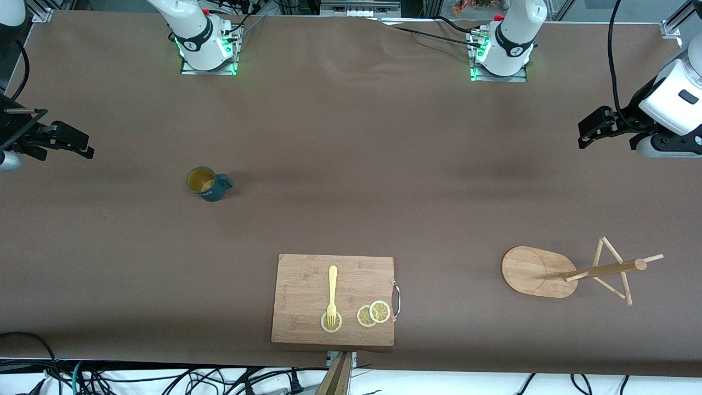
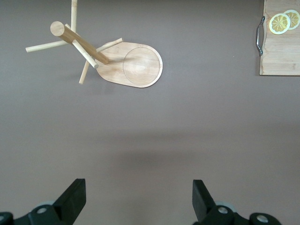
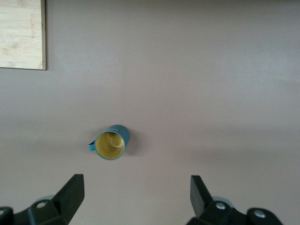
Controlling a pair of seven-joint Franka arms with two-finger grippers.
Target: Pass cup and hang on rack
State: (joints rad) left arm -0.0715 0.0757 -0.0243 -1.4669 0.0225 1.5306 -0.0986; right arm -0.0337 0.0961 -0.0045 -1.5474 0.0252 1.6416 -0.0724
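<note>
The right gripper (image 1: 82, 147) hung in the air over the bare table at the right arm's end, its jaws spread wide and holding nothing; in its own wrist view the two dark fingers (image 3: 70, 194) stood well apart. The cup (image 1: 208, 183) stood upright on the table toward that same end, apart from the gripper, its yellowish inside showing and its small handle turned toward the middle of the table. It was touched by nothing.

The left gripper (image 1: 588, 131) hovered over the table at the left arm's end, jaws also wide and empty, its fingers (image 2: 72, 197) framing plain tabletop. The rack (image 1: 540, 271) stood nearer to the front camera than that gripper, on its flat oval base, with the post and thin pegs leaning toward the left arm's end as seen from above.

Between the cup and the rack, close to the camera's edge of the table, lay a cutting board (image 1: 307, 280) with a metal handle (image 1: 397, 299). On it rested a yellow fork (image 1: 332, 293) and three lemon slices (image 1: 374, 314), the fork's tines over one slice.
</note>
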